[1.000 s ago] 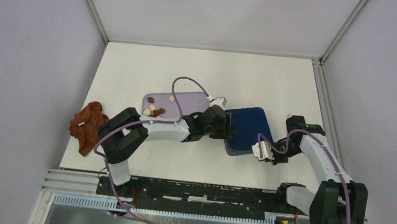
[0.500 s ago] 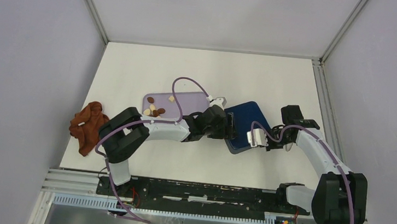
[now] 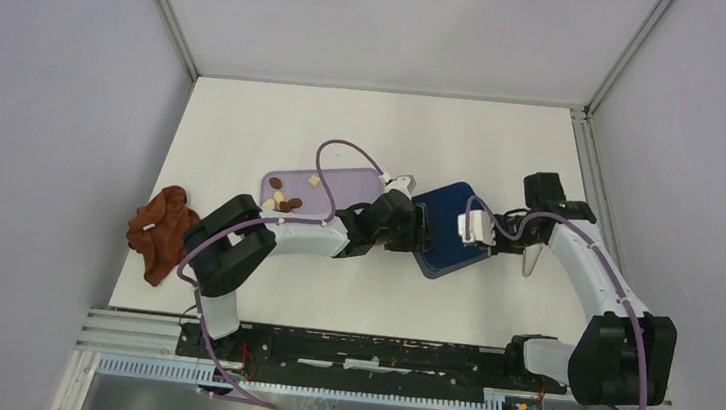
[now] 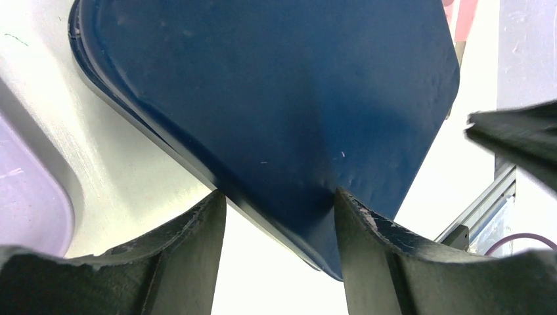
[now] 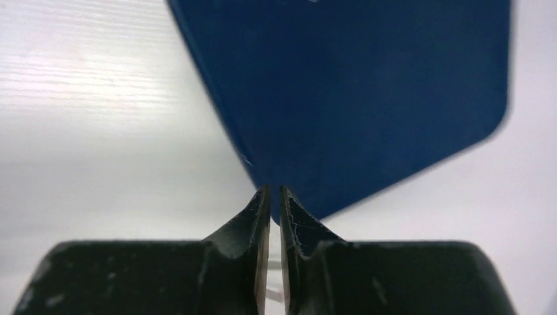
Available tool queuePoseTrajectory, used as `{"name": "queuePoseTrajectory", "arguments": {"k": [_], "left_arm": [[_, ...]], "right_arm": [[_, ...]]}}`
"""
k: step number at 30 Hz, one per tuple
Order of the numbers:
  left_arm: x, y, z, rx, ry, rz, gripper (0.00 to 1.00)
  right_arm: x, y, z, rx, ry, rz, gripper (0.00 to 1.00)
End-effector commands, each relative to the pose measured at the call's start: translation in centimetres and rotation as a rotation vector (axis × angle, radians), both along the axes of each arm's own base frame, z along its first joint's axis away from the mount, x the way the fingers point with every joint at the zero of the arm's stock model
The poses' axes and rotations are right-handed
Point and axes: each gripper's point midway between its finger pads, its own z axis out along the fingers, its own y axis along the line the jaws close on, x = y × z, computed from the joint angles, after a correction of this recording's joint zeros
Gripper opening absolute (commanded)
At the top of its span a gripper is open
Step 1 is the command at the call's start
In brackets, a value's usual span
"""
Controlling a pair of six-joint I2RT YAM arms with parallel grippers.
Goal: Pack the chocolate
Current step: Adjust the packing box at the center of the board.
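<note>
Black right hand [image 5: 275, 190] is moving above a corner of the navy tray [image 5: 368, 85], fingers almost together on nothing. Left hand [image 4: 279, 197] is sitting open, its fingers [image 4: 197, 243] straddling the tray's opposite edge. Chocolate [image 3: 282, 200] is lying loose at the left end of the lilac tray [image 3: 345, 188], just beside the navy one. Reddish cloth [image 3: 161, 231] is lying well apart at the left edge of the white worktop [image 3: 246, 123].

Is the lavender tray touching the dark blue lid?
Apart. The left wrist view shows a strip of white table between the lavender tray and the dark blue lid.
</note>
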Motion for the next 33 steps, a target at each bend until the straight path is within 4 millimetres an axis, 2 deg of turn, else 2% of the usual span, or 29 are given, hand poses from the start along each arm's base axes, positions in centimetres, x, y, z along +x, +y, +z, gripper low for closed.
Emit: {"name": "queuePoseTrajectory", "arguments": {"k": [1,4,6,8,10,14,21,29,33], "left_arm": [[-1.1,2.7,-4.8,0.157,0.075,0.007,0.64],[-1.0,2.9,-4.9,0.157,0.076,0.008,0.64],[-1.0,2.8,-4.7,0.151,0.073,0.006,0.65],[-0.9,2.6,-4.4,0.145,0.069,0.001,0.65],[-0.9,2.4,-4.2,0.138,0.067,-0.006,0.66],[-0.9,2.1,-3.8,0.123,0.065,-0.016,0.70],[-1.0,1.7,-3.5,0.105,0.066,-0.032,0.76],[-1.0,1.5,-3.1,0.100,0.056,-0.040,0.88],[-0.9,1.4,-2.9,0.098,0.052,-0.043,0.89]], "right_arm": [[1.0,-1.7,3.5,0.018,-0.012,-0.077,0.20],[1.7,-4.5,3.5,0.017,-0.032,-0.195,0.46],[2.1,-5.5,2.4,0.020,-0.033,-0.261,0.64],[1.8,-5.7,0.6,0.012,-0.007,-0.265,0.73],[2.0,-5.8,-0.9,0.011,0.019,-0.277,0.77],[2.9,-4.6,-2.6,0.094,0.087,-0.315,0.78],[4.7,-2.7,-2.9,0.254,0.070,-0.382,0.71],[4.8,-1.0,-0.7,0.351,0.023,-0.310,0.57],[4.6,-0.5,0.2,0.374,0.025,-0.277,0.51]]}}
